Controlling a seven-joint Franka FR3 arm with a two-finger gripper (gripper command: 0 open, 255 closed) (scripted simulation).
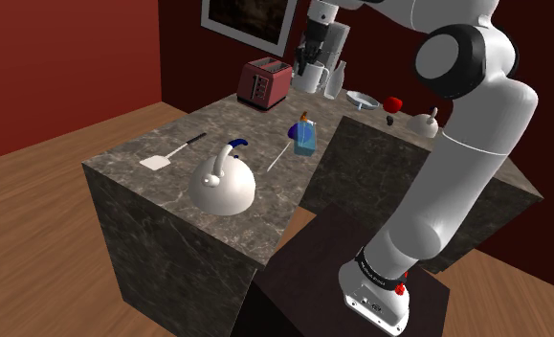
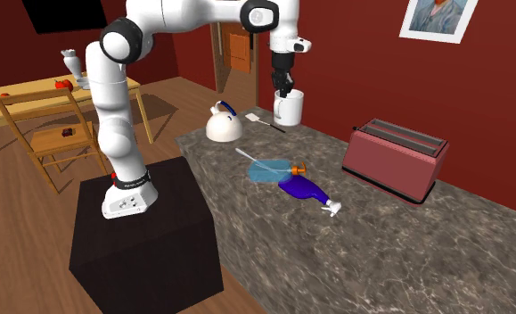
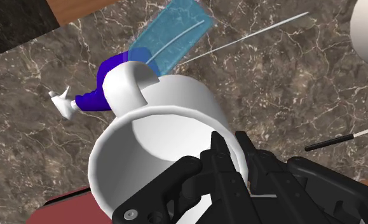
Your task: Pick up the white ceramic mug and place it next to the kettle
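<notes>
Two things, spray bottle (image 2: 302, 189) and clear blue bottle (image 3: 173, 35), lie below the mug (image 3: 176, 108).

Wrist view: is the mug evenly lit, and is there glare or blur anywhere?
Wrist view: the mug has a bright outer wall and a greyer inside, no glare. Shoulder view: the kettle is shaded toward its base, its edges sharp.

Bare counter (image 1: 160, 187) rings the kettle (image 1: 224, 182); spatula (image 1: 160, 160) and spray bottle (image 2: 302, 188) lie near.

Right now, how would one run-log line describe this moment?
gripper: shut on white mug at rim | mug: above counter | kettle: on counter, mug not yet beside it
</notes>
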